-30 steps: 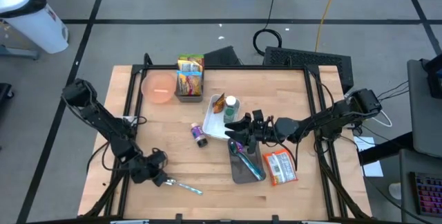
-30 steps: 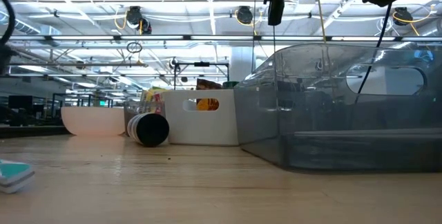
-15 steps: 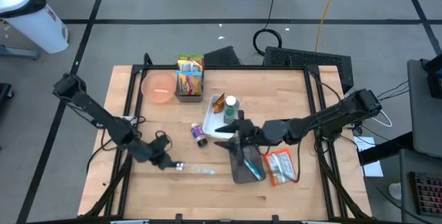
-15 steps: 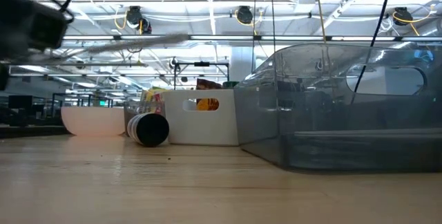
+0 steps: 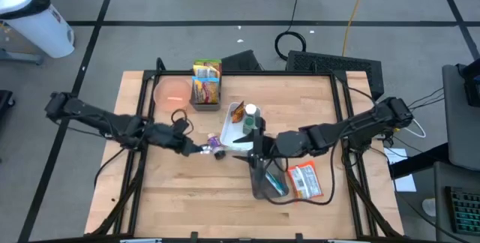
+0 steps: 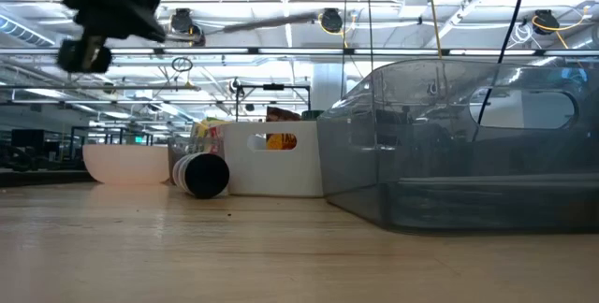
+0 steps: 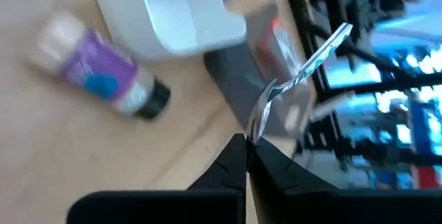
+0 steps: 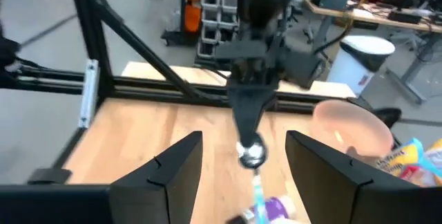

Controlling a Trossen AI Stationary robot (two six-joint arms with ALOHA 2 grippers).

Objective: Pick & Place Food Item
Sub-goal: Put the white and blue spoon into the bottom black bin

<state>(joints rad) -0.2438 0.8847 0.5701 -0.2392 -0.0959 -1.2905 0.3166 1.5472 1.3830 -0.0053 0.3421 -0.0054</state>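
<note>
My left gripper [image 5: 196, 148] is shut on a thin utensil with a pale teal and clear stem [image 7: 304, 65], held in the air beside the purple bottle [image 5: 217, 151], which lies on its side on the table. The utensil also shows in the low view [image 6: 271, 21] and the right wrist view [image 8: 254, 169]. My right gripper [image 5: 244, 151] is open and empty, over the far left end of the grey bin [image 5: 264, 187], facing my left gripper. My left gripper pinches the utensil by its rounded end [image 7: 257, 117] between its two fingertips. The stem sticks out ahead of the fingers toward the table's right. The utensil is lifted clear of the table.
A white tray [image 5: 229, 134] with a white-capped green bottle [image 5: 250, 115] stands mid-table. A pink bowl [image 5: 172, 93] and a box of snack bars [image 5: 206, 85] are at the far left. A red packet [image 5: 304, 181] lies right of the grey bin.
My left gripper has lifted the utensil off the table's near left part and carried it up and toward the far right, to beside the purple bottle. My right gripper has shifted a little toward the table's left and near edge.
</note>
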